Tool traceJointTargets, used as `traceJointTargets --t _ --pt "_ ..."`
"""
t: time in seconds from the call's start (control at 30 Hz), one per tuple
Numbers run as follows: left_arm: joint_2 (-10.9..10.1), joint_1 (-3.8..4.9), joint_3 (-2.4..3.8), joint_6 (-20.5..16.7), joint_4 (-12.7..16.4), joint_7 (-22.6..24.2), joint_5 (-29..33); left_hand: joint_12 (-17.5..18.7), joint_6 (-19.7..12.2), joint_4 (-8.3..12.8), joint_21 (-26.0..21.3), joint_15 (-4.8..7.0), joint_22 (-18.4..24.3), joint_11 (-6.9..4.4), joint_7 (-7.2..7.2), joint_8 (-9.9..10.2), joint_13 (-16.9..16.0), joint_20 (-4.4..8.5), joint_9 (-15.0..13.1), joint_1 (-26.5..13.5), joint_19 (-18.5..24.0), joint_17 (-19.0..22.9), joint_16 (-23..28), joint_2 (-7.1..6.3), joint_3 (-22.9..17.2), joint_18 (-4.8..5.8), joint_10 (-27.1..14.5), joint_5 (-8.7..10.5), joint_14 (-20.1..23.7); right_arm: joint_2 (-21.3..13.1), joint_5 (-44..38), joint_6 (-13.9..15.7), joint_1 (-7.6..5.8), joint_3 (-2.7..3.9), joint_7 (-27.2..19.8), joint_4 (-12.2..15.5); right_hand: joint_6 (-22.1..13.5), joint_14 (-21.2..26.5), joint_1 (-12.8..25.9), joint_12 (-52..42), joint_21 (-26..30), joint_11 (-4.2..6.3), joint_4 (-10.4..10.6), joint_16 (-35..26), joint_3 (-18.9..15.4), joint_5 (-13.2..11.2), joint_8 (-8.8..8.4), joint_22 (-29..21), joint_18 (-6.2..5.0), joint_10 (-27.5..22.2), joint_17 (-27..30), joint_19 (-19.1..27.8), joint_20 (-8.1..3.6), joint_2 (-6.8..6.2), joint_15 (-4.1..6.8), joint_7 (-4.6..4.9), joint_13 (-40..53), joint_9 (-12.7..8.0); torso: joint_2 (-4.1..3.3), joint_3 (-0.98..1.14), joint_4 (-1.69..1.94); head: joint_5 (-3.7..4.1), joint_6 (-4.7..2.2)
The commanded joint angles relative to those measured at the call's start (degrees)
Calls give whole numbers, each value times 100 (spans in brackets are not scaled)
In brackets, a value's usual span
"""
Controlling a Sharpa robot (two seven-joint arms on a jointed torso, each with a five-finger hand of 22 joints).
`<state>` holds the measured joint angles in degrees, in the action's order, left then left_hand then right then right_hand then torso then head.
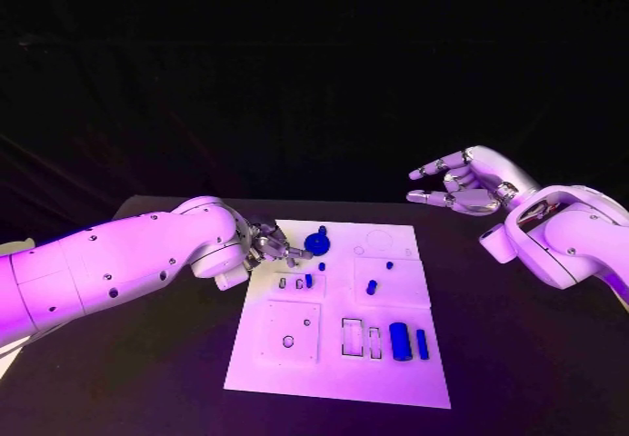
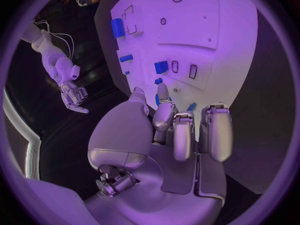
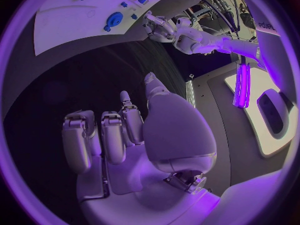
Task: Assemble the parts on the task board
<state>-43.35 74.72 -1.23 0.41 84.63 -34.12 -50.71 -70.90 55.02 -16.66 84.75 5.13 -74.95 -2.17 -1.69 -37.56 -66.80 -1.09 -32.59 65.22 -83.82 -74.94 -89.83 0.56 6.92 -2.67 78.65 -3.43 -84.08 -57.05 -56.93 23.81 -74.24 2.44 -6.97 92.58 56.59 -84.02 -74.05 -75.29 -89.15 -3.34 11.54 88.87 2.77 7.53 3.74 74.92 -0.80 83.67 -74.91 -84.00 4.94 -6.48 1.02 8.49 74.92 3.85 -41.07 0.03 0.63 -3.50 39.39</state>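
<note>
The white task board (image 1: 394, 372) lies in the middle of the black table. A round blue part (image 1: 319, 243) sits near the board's far left corner. My left hand (image 1: 272, 245) is at the board's left edge, right beside that part, with its fingers (image 2: 174, 130) curled in. Bits of blue (image 2: 191, 106) show past its fingertips. It grips nothing. My right hand (image 1: 462, 183) is raised off the board's far right corner, its fingers apart and holding nothing. From the right wrist, the round blue part (image 3: 114, 19) sits on the board (image 3: 69, 20).
Two blue pieces (image 1: 400, 341) (image 1: 422, 342) lie near the board's near right, beside empty rectangular slots (image 1: 354, 336). Smaller blue pieces (image 1: 371, 287) (image 1: 389, 265) sit mid-board. A square plate with a hole (image 1: 288, 342) lies at the near left. Bare table surrounds the board.
</note>
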Motion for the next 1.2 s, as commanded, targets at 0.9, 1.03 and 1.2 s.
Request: traceJointTargets --t 0.9,1.03,1.2 --pt "845 59 -104 1142 -791 -435 -549 -50 -153 -5 76 45 -674 -11 5 -114 -40 38 -201 -92 -336 -1506 -17 89 237 98 32 37 -592 136 36 -121 14 -29 94 -103 42 -526 -100 41 28 1 42 -37 -145 202 32 1292 27 -14 -1196 -476 38 76 -21 -24 664 7 -18 -8 0 -15 73" --pt "866 58 -109 1163 -799 -435 -548 -57 -163 7 81 47 -684 -13 8 -131 -48 39 -235 -45 -340 -1506 -17 121 239 100 35 21 -592 144 36 -131 16 -30 99 -113 42 -526 -100 41 28 1 42 -37 -145 202 32 1292 27 -14 -1196 -476 38 76 -21 -24 664 7 -17 -7 4 -12 85" --pt "882 58 -111 1185 -793 -435 -548 -66 -170 14 91 48 -703 -15 10 -143 -57 39 -258 -7 -346 -1506 -17 133 243 103 38 11 -592 164 36 -140 20 -31 98 -138 43 -524 -105 42 28 1 44 -40 -153 218 32 1292 27 -14 -1190 -476 37 80 -20 -25 663 7 -19 -7 5 -5 88"
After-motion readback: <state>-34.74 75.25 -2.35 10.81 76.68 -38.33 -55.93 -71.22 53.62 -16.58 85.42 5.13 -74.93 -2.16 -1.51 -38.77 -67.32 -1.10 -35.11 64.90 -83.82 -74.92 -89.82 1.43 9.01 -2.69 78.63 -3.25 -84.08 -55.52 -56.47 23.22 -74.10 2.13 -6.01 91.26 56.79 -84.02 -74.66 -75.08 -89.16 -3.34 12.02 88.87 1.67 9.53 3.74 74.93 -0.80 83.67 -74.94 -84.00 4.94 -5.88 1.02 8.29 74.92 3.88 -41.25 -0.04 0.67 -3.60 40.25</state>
